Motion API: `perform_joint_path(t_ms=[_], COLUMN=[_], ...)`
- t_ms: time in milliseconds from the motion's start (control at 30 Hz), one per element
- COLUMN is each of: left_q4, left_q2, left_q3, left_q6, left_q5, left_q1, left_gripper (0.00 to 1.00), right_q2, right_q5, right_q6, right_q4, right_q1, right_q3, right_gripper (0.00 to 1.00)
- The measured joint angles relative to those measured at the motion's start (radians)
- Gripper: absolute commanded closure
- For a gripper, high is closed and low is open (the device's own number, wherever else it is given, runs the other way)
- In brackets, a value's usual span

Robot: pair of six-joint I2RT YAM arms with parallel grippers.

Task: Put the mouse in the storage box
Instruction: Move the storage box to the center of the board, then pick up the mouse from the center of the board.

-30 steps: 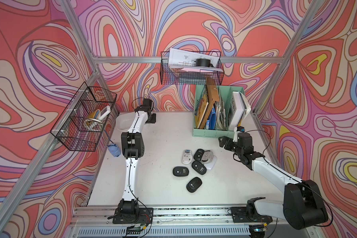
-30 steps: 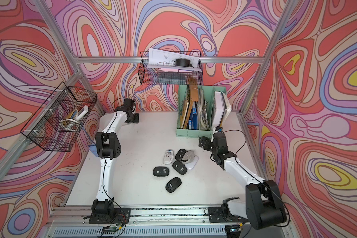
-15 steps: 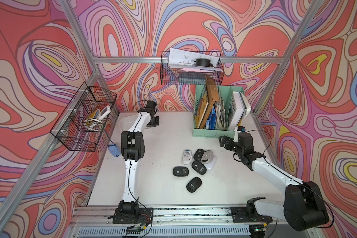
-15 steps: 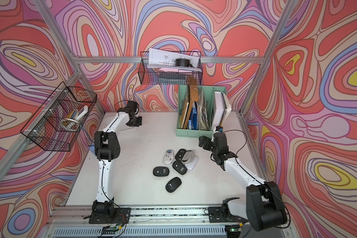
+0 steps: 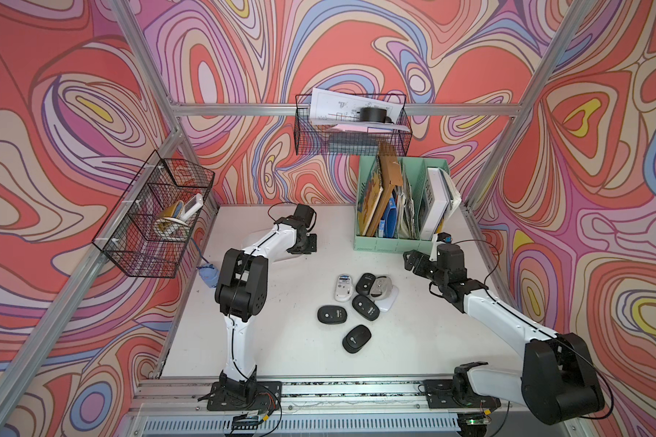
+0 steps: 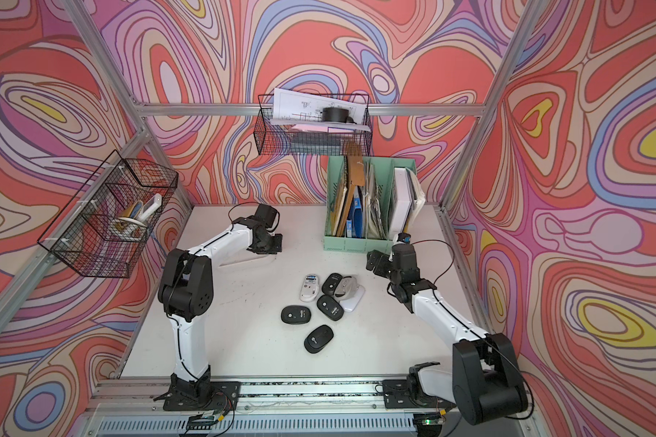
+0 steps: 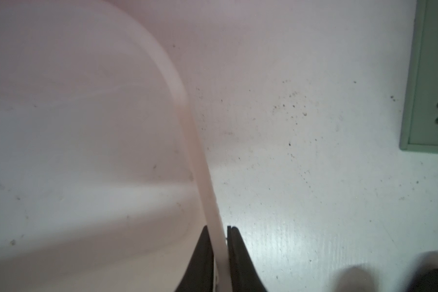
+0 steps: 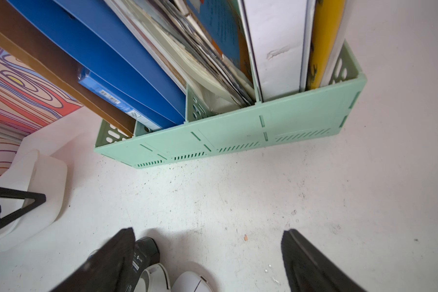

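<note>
Bright, even overhead light in both top views; faint short shadows on the white bench [image 5: 281,352]. Hazy and pinkish in the left wrist view, out of focus along the rim of the shallow white plastic tub [image 7: 185,106], with streaky glare near the black jaws. Sharper at the right wrist, yet bowed along the mint-green plastic file organizer [image 8: 238,136].

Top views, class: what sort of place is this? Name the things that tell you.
Probably a robot test cell dressed up as an office desk: an aluminium frame encloses it, and the white table holds a mint-green file organizer and a cluster of computer mice.
</note>
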Motion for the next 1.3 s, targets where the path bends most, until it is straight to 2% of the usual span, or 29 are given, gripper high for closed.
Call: perform_joint_path(t_ms=[100, 267, 333, 500, 667, 767, 933, 1100, 1300], left_q4=[0.025, 0.051, 0.053, 0.063, 0.053, 0.037, -0.001, -0.075, -0.174], left_q2=[-0.017, -0.021, -0.021, -0.023, -0.085, -0.18, -0.267, -0.195, -0.074], left_q3=[-0.05, -0.056, -0.053, -0.046, -0.054, -0.061, -0.041, 0.01, 0.127], left_q6=[-0.04, -0.089, -0.102, -0.122, -0.109, -0.085, -0.051, -0.031, -0.001], left_q5=[0.0, 0.014, 0.026, 0.037, -0.022, -0.057, -0.081, -0.111, -0.186], left_q1=[-0.056, -0.157, -0.19, -0.216, -0.229, -0.279, -0.447, -0.607, -0.688], left_gripper=[0.82, 0.8, 0.72, 0.44, 0.3, 0.27, 0.2, 0.14, 0.13], right_q2=[0.0, -0.01, -0.026, -0.067, -0.085, -0.097, -0.132, -0.186, -0.259], right_q5=[0.0, 0.005, 0.012, 0.028, 0.054, 0.079, 0.143, 0.26, 0.37], right_q6=[0.008, 0.019, 0.021, 0.023, 0.023, 0.023, 0.024, 0.06, 0.106], right_q4=[-0.011, -0.034, -0.047, -0.074, -0.105, -0.132, -0.169, -0.224, -0.273], right_q1=[0.0, 0.002, 0.002, 0.002, 0.002, 0.002, 0.002, 0.002, 0.004], right_q3=[0.0, -0.001, -0.003, -0.003, -0.003, -0.003, -0.003, -0.003, -0.016], right_gripper=[0.08, 0.08, 0.08, 0.08, 0.09, 0.08, 0.09, 0.09, 0.08])
